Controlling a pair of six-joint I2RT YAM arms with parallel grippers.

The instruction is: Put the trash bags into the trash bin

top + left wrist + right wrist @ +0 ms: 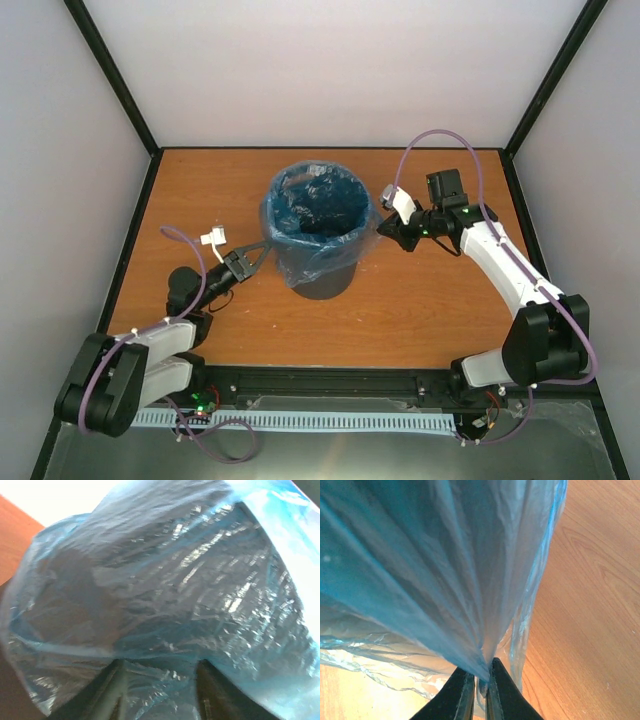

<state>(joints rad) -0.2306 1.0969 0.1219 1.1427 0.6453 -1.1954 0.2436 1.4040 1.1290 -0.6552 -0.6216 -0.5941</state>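
The trash bag [165, 595] was thin, translucent light-blue plastic film, wrinkled and glossy, with bright glints along its creases. The trash bin [335, 287] looked like dark grey matt plastic. The table [590, 580] had a smooth orange-brown wood-grain finish

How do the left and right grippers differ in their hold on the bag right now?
The right gripper is pinched shut on a gathered fold of the bag; the left gripper has its fingers apart, film in front of them. The right one is at the bin's right side, the left at its left. Both meet the bag outside the bin.
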